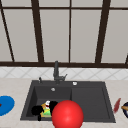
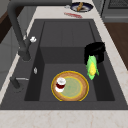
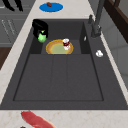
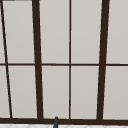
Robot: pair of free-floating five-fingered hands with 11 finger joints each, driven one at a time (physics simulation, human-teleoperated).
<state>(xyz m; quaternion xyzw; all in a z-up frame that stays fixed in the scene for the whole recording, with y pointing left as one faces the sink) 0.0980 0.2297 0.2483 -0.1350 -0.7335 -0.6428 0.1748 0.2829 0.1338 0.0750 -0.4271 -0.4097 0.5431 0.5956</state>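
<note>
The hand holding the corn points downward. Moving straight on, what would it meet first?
Probably the sink floor beside the plate: the right hand holds the corn tip-down near the front wall; depth unclear.

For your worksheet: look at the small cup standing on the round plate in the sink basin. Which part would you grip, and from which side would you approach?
Grip the cup around its side wall, coming from above. It seems to stand upright near the plate edge, deep in the basin, whose walls probably block a level approach. A black hand shut on the corn cob hangs opposite.

sink's right basin [image 1: 90, 100] open, plate [image 2: 75, 87] and faucet [image 1: 56, 71] crowd left
</note>
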